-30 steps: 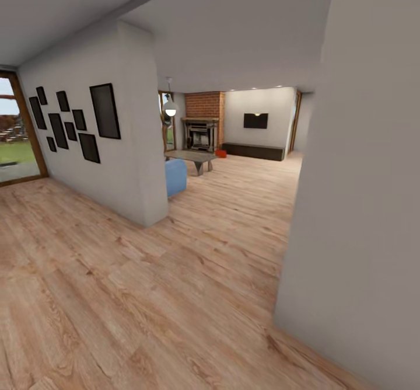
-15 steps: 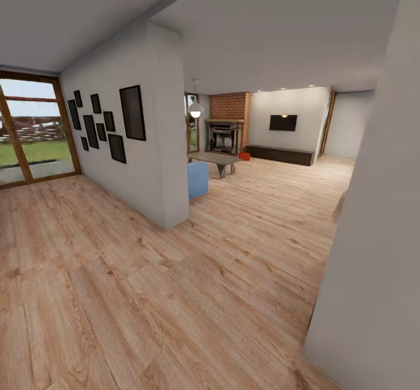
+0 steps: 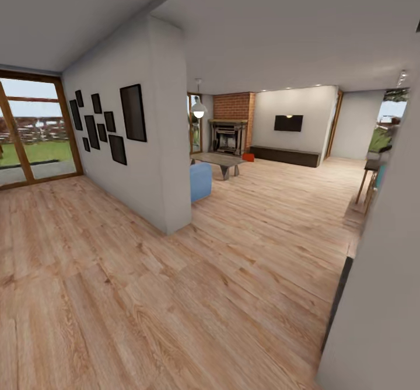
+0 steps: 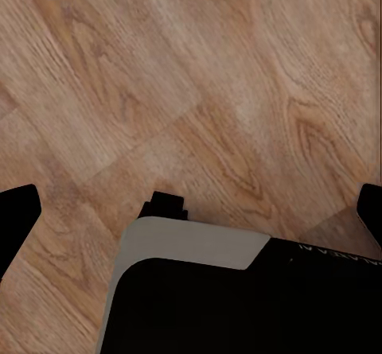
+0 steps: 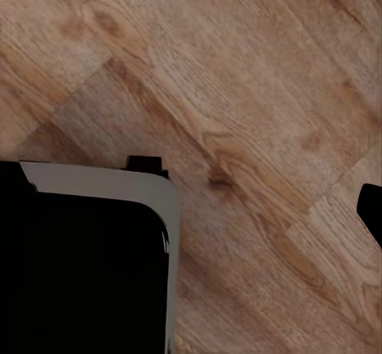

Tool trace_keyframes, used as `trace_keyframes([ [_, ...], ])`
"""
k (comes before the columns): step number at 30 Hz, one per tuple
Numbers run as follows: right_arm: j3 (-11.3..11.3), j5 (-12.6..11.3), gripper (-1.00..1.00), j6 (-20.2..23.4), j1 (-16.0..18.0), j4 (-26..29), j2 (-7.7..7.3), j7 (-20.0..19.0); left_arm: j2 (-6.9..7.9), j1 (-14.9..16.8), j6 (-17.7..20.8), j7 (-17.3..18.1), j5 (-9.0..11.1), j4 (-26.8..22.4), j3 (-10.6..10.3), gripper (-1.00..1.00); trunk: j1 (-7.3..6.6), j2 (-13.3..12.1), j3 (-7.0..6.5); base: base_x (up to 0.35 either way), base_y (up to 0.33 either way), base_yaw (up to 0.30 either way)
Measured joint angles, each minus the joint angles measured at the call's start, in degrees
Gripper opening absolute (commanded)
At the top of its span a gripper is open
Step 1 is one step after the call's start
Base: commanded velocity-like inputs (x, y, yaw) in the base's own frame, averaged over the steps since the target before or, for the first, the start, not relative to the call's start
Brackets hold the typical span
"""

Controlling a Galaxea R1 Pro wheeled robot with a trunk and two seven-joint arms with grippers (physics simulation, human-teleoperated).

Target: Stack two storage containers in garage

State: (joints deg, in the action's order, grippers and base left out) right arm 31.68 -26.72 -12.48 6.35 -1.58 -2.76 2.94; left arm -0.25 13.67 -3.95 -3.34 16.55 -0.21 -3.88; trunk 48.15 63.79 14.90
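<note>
A white wall [image 3: 157, 145] with black frames [image 3: 133, 112] stands before the far orange container [image 3: 249, 157]. Left gripper [image 4: 191, 211] fingers are wide; right gripper [image 5: 370, 211], can't tell.

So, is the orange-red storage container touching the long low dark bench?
Cannot tell. In the head view the storage container sits far off beside the bench, too small to show contact or a gap.

A small orange-red storage container [image 3: 249, 157] sits far ahead between the red-brick fireplace [image 3: 228, 136] and the long low dark table [image 3: 284, 155], beyond the grey coffee table [image 3: 218, 160].
</note>
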Motion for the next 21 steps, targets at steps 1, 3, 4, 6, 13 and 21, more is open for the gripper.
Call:
trace_keyframes([
  [1, 0.06, 0.05, 1.00, 0.00, 0.00, 0.02, 0.00, -0.04, 0.00, 0.00, 0.00, 0.00, 0.01, 0.00, 0.00, 1.00, 0.00, 0.00, 0.00, 0.318, 0.000, 0.001],
  [3, 0.16, 0.19, 1.00, 0.02, 0.00, 0.05, 0.00, -0.27, 0.00, 0.00, 0.00, 0.00, -0.02, 0.00, 0.00, 1.00, 0.00, 0.00, 0.00, 0.318, 0.000, 0.000],
  [4, 0.17, 0.21, 1.00, 0.03, 0.00, 0.06, -0.04, -0.36, 0.00, 0.00, 0.00, 0.00, -0.03, 0.00, 0.00, 1.00, 0.00, 0.00, 0.00, 0.318, 0.000, 0.000],
  [6, 0.17, 0.22, 1.00, 0.02, 0.00, 0.05, -0.06, -0.51, 0.00, 0.00, 0.00, 0.00, -0.03, 0.00, 0.00, 1.00, 0.00, 0.00, 0.00, 0.318, 0.000, 0.000],
  [13, 0.18, 0.20, 1.00, 0.07, 0.00, 0.06, -0.05, -0.87, 0.00, 0.00, 0.00, 0.00, -0.01, 0.00, 0.00, 1.00, 0.00, 0.00, 0.00, 0.318, 0.000, 0.000],
  [21, 0.08, 0.05, 1.00, 0.08, -0.01, 0.07, 0.00, -0.77, 0.14, 0.01, 0.00, 0.00, 0.05, 0.00, 0.06, 1.00, 0.00, 0.00, 0.00, 0.320, 0.000, -0.202],
])
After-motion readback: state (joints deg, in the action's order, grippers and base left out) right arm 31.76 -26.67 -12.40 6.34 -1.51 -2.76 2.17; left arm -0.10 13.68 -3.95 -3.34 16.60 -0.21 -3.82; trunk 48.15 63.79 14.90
